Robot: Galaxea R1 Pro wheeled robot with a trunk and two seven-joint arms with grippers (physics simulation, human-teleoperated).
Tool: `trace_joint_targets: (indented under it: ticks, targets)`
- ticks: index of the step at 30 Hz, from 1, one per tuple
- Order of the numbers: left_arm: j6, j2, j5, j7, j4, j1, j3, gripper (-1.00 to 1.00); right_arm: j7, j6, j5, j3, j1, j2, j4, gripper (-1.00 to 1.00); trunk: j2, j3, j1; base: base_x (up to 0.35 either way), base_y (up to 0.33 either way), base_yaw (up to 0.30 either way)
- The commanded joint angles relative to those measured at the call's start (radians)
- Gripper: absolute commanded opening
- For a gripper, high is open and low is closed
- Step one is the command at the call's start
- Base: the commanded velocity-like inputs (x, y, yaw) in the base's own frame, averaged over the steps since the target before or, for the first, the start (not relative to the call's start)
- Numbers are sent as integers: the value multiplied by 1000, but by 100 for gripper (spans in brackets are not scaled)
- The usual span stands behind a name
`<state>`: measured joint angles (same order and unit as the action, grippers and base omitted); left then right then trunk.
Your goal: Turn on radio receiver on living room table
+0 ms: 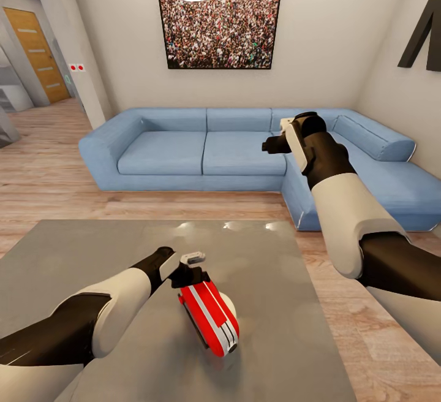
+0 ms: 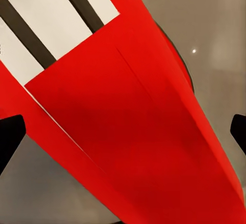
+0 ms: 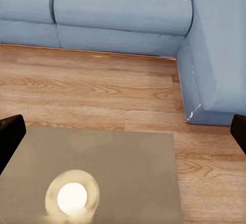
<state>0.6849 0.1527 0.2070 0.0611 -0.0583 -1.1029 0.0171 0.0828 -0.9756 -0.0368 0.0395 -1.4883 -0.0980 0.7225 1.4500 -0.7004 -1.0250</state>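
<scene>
Left gripper point(image 1: 191, 267) spread wide, touching the radio receiver point(image 1: 211, 318) — press gently on the switch, avoid toppling it.

Radio receiver point(image 1: 211, 316): far end hidden behind left gripper point(image 1: 191, 267) in head view; contact there not resolvable. Left wrist view: radio receiver point(image 2: 128, 126) cut off by the frame on several sides; dial not visible. Fingers point(image 2: 10, 137) show as dark tips at the frame edges. Worktop point(image 1: 275, 304): near edge and both near corners cut off in head view.
</scene>
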Motion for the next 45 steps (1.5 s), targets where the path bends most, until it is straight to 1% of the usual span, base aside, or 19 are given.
trace_joint_targets:
  ticks: [1,7,8,33,35,36,43,45]
  targets:
    - [0,0,0,0,1,0,0,100,0,0,0,0,-1,-1,0,100,0,0,0,0,0,0]
    - [-4,-1,0,0,0,0,0,100,-1,0,0,0,1,-1,-3,100,0,0,0,0,0,0]
    - [-4,-1,0,0,0,0,0,-100,-1,0,0,0,2,-1,-3,100,0,0,0,0,0,0]
    - [-3,-4,0,2,-9,0,1,-100,-2,0,0,-1,9,1,-5,100,0,0,0,0,0,0]
    - [-3,-5,0,24,-12,0,1,-100,-2,0,0,-1,12,1,-5,100,0,0,0,0,0,0]
    - [-3,-6,0,63,-14,0,2,-100,-2,0,0,-1,14,1,-5,100,0,0,0,0,0,0]
    - [-2,-6,0,75,-21,0,4,-100,-3,0,0,-1,14,1,-8,100,0,0,0,0,0,0]
    - [0,-6,0,75,-45,0,4,-100,-4,0,-1,-1,14,1,-15,100,0,0,0,0,0,0]
